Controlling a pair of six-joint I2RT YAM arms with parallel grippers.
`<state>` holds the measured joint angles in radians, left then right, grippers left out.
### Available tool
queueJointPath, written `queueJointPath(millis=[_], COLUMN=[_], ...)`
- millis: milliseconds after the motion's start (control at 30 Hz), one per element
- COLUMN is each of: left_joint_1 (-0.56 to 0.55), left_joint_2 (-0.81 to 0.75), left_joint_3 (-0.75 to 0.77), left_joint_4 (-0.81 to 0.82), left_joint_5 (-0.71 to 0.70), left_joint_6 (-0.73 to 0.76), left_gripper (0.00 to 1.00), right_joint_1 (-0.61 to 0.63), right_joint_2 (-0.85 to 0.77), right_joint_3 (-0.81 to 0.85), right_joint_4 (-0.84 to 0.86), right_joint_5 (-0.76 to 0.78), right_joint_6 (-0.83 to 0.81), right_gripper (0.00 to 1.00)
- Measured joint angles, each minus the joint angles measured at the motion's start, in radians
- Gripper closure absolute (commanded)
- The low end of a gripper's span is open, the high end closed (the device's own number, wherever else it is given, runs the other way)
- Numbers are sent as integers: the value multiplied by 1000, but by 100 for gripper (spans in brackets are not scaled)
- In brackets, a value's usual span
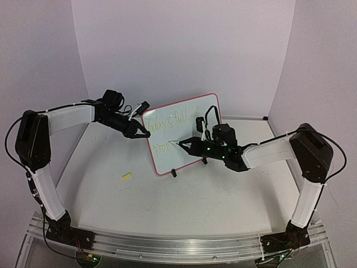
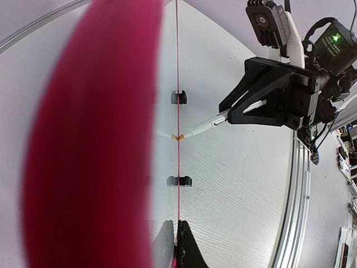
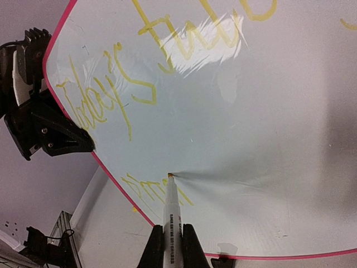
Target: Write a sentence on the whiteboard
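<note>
The whiteboard [image 1: 192,120] with its red frame stands tilted on two black clip feet [image 1: 174,173] at mid-table. My left gripper [image 1: 146,133] is shut on its left edge; in the left wrist view the fingertips [image 2: 187,240] pinch the edge-on board [image 2: 95,139]. My right gripper [image 1: 188,144] is shut on a white marker [image 3: 170,195], whose tip touches the board [image 3: 262,128] at the lower line. The sentence [image 3: 111,95] is yellow cursive: a top line starting "Today's full" and a short lower line [image 3: 148,188] beside the tip.
A small yellow marker cap [image 1: 126,176] lies on the table left of the board. The right arm's wrist [image 2: 290,95] reaches in close in front of the board. White walls enclose the table at the back and sides.
</note>
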<state>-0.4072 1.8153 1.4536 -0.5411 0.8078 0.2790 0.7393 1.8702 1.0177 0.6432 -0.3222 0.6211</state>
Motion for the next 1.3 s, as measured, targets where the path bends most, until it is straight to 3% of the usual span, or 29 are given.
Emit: queueJointPath(millis=[1300], left_joint_1=[0], left_joint_2=[-1], left_joint_3=[0], left_joint_4=[0], left_joint_5=[0], left_joint_6=[0], left_gripper=[100], right_joint_1=[0], right_joint_2=[-16], right_joint_3=[-82], right_joint_4=[10], right_joint_5=[41], right_joint_6=[10], right_gripper=[100])
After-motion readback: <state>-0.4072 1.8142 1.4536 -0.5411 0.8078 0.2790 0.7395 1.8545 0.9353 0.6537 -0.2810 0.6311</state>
